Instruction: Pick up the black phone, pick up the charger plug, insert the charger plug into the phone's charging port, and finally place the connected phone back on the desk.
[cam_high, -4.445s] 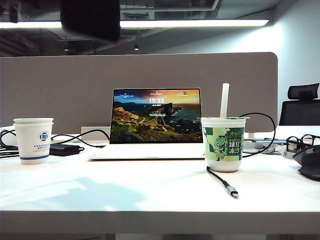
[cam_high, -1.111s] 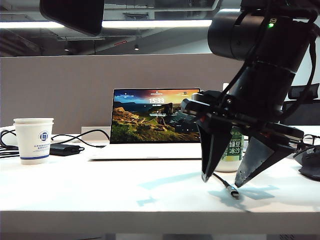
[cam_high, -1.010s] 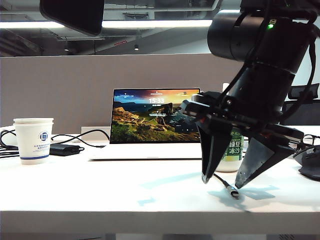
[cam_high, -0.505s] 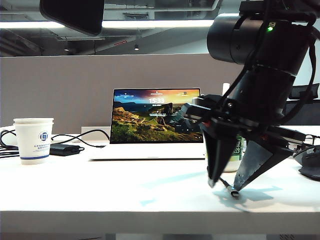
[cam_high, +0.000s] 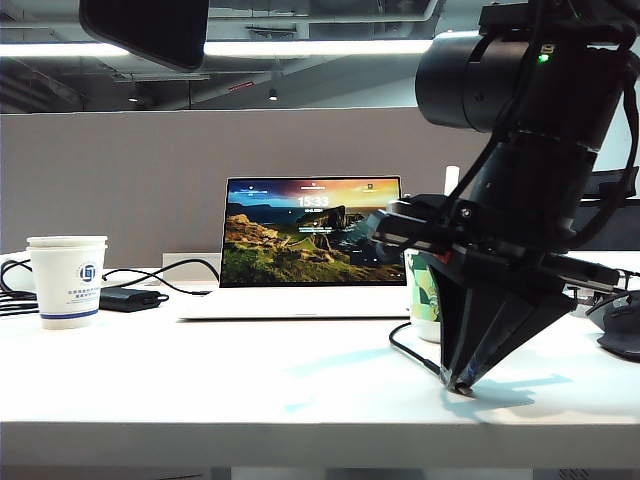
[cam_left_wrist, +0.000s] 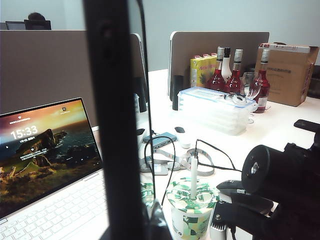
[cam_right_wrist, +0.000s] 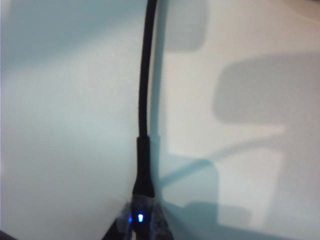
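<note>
The black phone (cam_left_wrist: 112, 125) stands edge-on as a dark bar through the left wrist view, with my left gripper (cam_left_wrist: 136, 226) shut on its lower end. In the exterior view the phone (cam_high: 145, 30) hangs high at the top left. On the right of the desk (cam_high: 250, 390), my right gripper (cam_high: 460, 384) points down with its fingers closed to a point on the charger plug (cam_right_wrist: 141, 218). A small blue light glows between the fingertips. The plug's thin black cable (cam_right_wrist: 145, 80) runs away over the white desk top.
An open white laptop (cam_high: 310, 240) stands mid-desk before the grey partition (cam_high: 120, 170). A paper cup (cam_high: 67, 280) and a black adapter brick (cam_high: 128, 298) sit on the left. A green drink cup (cam_high: 424, 295) stands just behind my right gripper. Dark items (cam_high: 620, 335) lie far right.
My right gripper's fingers have closed from wide open onto the plug on the desk, and the cable has bowed to the left. The left arm and the phone have kept still.
</note>
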